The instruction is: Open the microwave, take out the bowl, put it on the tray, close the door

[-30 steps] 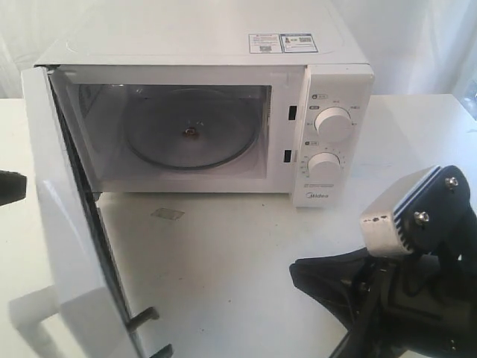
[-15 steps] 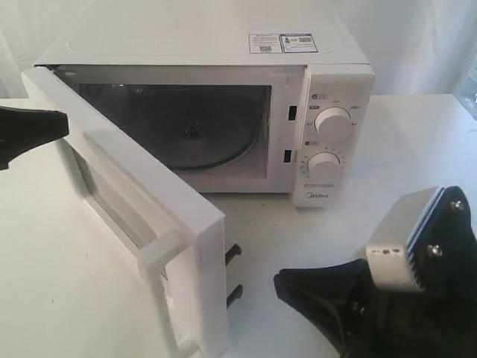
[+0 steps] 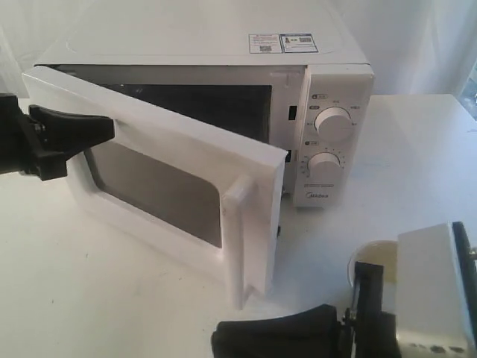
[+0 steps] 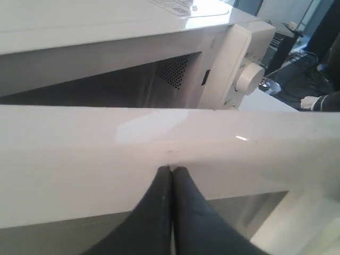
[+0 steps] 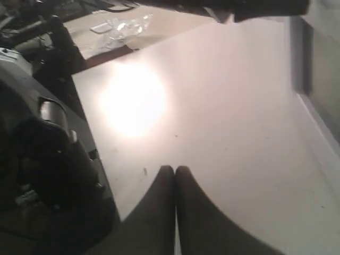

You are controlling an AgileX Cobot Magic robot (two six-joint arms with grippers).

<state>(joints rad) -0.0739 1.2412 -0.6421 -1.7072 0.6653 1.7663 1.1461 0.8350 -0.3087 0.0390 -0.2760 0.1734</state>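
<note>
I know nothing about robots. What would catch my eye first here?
A white microwave stands at the back of the table, its door half open across the front. The left tool, shut, touches the door's outer face near the hinge side; the right tool, also shut, hovers low in front.

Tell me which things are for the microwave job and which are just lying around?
For the job: boxy white microwave; its white door with dark window; black left gripper, shut, tip on the door.
Just lying about: paper stickers on the microwave's top; clear plastic clutter.
</note>
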